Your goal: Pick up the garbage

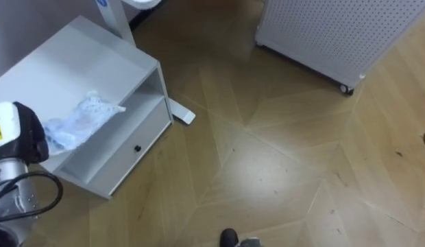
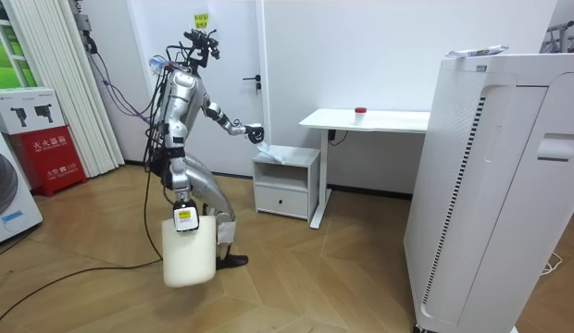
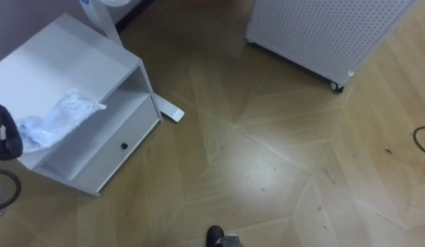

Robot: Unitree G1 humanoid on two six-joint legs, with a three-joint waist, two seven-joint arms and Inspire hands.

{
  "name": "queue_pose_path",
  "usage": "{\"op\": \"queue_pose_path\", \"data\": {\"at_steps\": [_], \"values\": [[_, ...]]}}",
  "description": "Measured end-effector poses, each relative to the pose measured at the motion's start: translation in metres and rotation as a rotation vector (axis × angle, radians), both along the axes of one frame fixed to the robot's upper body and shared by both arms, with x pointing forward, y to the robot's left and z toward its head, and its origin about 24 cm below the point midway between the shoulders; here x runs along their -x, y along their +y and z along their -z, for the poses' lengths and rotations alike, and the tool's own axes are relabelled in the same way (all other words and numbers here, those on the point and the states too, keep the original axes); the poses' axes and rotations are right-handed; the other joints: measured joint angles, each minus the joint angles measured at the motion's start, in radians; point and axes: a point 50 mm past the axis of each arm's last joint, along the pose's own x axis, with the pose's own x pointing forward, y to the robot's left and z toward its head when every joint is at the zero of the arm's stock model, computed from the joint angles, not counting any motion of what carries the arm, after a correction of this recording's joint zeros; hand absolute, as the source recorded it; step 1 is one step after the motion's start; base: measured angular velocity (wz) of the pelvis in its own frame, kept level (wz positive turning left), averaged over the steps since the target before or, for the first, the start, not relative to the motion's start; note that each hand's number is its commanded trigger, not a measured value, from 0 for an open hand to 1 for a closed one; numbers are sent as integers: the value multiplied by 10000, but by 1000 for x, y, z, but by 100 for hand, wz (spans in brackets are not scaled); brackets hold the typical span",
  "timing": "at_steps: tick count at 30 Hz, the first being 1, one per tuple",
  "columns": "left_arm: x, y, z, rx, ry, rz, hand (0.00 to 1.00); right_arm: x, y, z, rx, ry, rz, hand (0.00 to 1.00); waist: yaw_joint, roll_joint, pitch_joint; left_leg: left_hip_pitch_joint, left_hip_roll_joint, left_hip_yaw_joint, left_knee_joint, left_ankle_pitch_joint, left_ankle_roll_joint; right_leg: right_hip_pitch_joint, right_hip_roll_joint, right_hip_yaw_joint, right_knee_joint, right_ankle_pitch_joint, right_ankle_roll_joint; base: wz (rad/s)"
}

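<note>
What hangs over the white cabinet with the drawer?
A crumpled clear plastic bag hangs from the left hand over the white cabinet, near its front edge. The left hand covers one end of the bag, so what is under the hand cannot be seen.

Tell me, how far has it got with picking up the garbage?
It stands at the white cabinet, left hand lifting the crumpled plastic there. A white bin hangs at its right hand. Carrying the plastic to the bin and dropping it in remain.
</note>
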Motion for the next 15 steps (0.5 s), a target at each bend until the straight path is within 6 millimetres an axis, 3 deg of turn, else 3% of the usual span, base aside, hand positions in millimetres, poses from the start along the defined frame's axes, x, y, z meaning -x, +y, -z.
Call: {"op": "queue_pose_path", "data": {"at_steps": [7,9,15], "values": [[-7,-38,-3,664,-1596,1518,100,-20,-3,-7,834,-628,-51,100,149,14,9,662,-136,74,-998,176,8,552,-50,-58,-746,148,-111,0],[-5,-63,8,1268,-1858,2232,100,-24,-7,-10,1224,-790,158,100,242,10,6,979,-299,154,-1389,258,35,704,-185,14,-799,38,-43,12],[18,-83,42,2023,-1338,2824,100,-44,-18,-22,2287,-1357,415,100,333,-39,-16,1119,-438,135,-1773,325,22,756,-316,-25,-864,-135,-7,8]]}}
